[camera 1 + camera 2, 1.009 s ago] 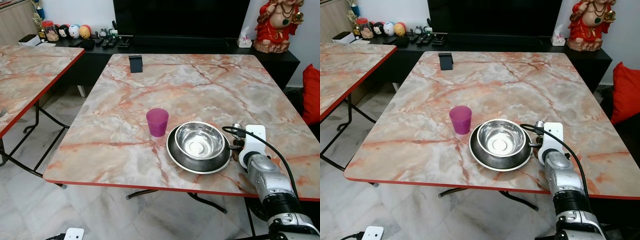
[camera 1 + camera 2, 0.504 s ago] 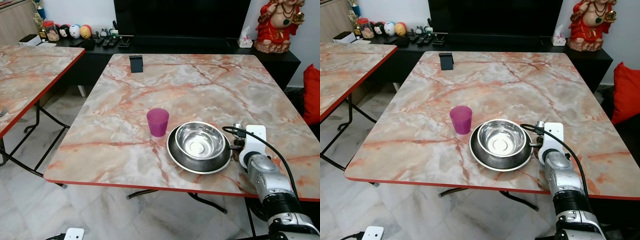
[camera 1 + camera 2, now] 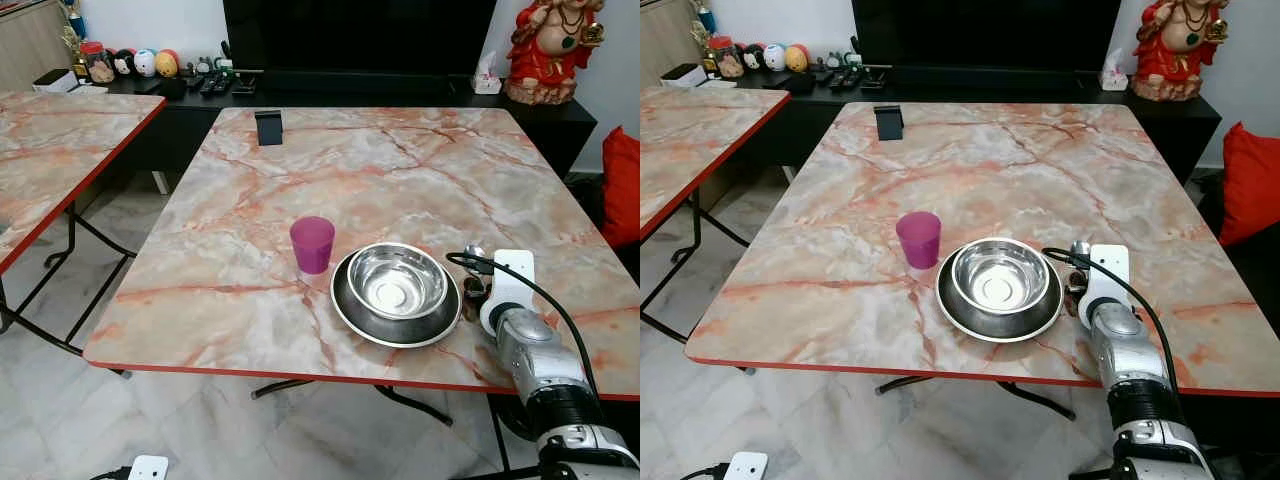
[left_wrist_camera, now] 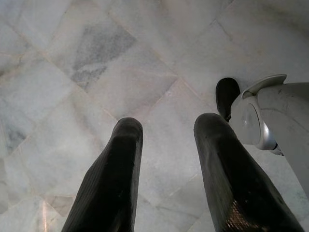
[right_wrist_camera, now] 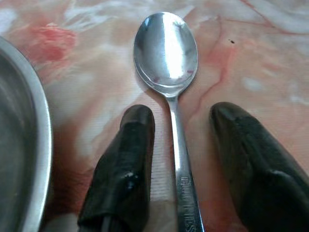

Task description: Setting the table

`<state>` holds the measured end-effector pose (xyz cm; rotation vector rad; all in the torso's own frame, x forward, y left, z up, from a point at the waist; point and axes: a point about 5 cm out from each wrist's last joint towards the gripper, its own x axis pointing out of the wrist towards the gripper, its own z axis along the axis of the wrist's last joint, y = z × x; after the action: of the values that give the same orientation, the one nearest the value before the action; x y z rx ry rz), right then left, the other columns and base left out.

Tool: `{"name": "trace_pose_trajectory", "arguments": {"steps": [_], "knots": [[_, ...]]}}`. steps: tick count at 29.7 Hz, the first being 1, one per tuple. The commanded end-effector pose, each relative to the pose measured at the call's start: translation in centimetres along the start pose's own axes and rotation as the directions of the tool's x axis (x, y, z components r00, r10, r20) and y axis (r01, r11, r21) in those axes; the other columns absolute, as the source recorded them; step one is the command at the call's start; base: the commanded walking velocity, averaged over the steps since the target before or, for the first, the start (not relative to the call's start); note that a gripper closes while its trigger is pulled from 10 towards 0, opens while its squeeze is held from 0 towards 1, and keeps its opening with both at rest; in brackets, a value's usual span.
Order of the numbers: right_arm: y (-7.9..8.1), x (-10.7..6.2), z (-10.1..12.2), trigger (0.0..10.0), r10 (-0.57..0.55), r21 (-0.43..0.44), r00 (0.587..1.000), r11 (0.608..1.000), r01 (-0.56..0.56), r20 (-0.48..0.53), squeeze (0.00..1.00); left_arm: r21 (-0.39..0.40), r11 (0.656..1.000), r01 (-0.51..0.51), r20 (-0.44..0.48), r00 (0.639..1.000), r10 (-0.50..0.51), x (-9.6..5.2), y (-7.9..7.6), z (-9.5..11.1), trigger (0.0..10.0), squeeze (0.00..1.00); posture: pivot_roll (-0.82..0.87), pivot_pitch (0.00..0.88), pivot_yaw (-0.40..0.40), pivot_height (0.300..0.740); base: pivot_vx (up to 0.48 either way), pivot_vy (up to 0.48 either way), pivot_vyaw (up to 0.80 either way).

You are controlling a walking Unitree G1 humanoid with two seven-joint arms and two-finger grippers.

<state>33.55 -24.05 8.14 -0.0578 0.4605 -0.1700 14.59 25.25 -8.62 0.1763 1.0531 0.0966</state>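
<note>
Standing at the near red-trimmed edge of the big marbled pink table (image 3: 400,160), I see the dark round metal plate (image 3: 345,303) carrying a shiny steel bowl (image 3: 396,281), with a small purple plastic cup (image 3: 312,244) just to its left and wide bare tabletop beyond. My right pincer (image 5: 179,140) rests low over the table just right of the plate's rim, fingers (image 5: 126,159) parted with the silver steel spoon (image 5: 166,50) lying flat between them, its handle in the gap and touching neither. My left pincer (image 4: 166,159) hangs open over the pale marble floor (image 4: 120,63), gripping nothing.
</note>
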Motion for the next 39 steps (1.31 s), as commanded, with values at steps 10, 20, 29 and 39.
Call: {"name": "trace_pose_trajectory", "arguments": {"steps": [10,20,29,39], "knots": [[0.3,-0.1,1.7,10.0,-0.029,0.062,0.99,0.998,0.021,0.139,0.0,0.019,1.0,-0.003,-0.004,1.0,0.003,0.0,0.2,0.1,10.0,0.0,0.01,0.0,0.025,0.711,0.0,0.0,0.0],[-0.2,-1.0,2.9,10.0,-0.088,-0.006,0.946,0.996,0.094,0.312,0.0,0.014,1.0,-0.003,-0.007,1.0,0.003,0.0,0.2,-0.1,10.0,0.0,0.01,0.0,0.02,0.711,0.0,0.0,0.0],[-0.2,-4.8,4.6,10.0,-0.146,0.067,0.764,0.989,0.133,0.629,0.0,-0.032,0.999,-0.035,-0.001,0.999,0.035,-0.1,0.3,-0.6,10.0,0.0,0.05,0.0,-0.015,0.711,0.0,0.0,0.0],[2.1,-7.2,4.8,10.0,-0.103,0.055,0.708,0.994,0.09,0.699,0.0,-0.019,0.999,-0.04,0.002,0.999,0.04,-0.2,0.3,-0.8,10.0,0.0,0.0,0.0,-0.002,0.711,0.0,0.0,0.0]]}}
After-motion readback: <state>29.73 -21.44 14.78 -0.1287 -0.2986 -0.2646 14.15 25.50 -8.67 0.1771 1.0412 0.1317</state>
